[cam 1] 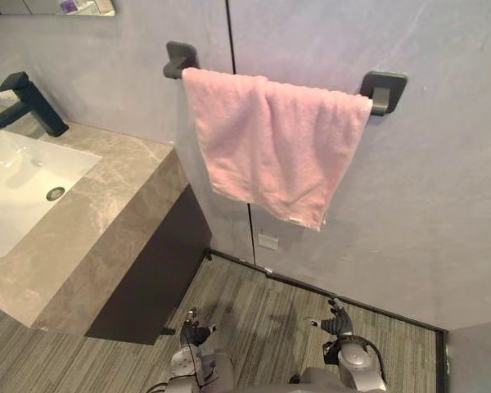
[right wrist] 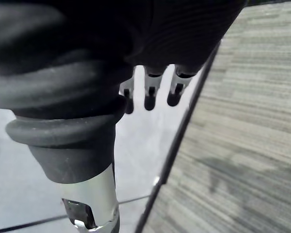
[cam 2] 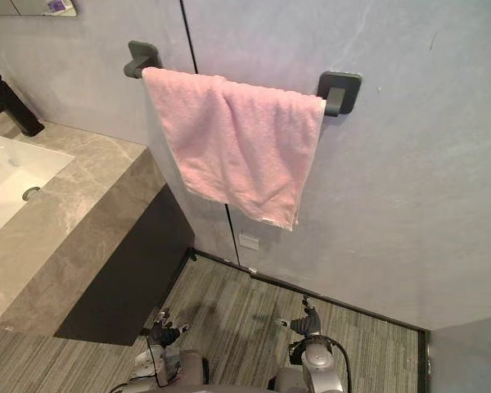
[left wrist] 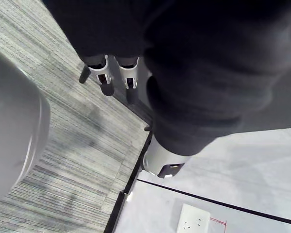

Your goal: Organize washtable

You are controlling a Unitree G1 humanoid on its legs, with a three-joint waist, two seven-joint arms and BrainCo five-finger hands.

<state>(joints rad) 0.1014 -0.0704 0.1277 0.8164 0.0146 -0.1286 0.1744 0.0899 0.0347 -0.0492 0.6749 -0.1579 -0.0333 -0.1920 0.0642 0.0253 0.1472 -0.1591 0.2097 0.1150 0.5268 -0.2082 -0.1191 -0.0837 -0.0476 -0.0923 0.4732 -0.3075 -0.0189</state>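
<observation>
Two hands, left hand [cam 1: 195,332] and right hand [cam 1: 337,324], hang low, fingers relaxed, empty. The pink towel [cam 1: 270,143] drapes unevenly over the rail [cam 1: 382,88] beside the washtable [cam 1: 114,205]; we advise gripping its hem at both corners, evenly.

A pink towel [cam 2: 233,143] is draped over a dark wall rail [cam 2: 339,90], beside the marble desk [cam 2: 74,205] with its white sink [cam 2: 8,184].

Nothing here gives me a word, number or sign I can read. The pink towel [cam 1: 270,147] has a small pale patch [cam 1: 297,219] at its lower hem, and whether it is a label I cannot tell. The small things [cam 1: 82,6] at the upper edge show purple print, too small to read.
</observation>
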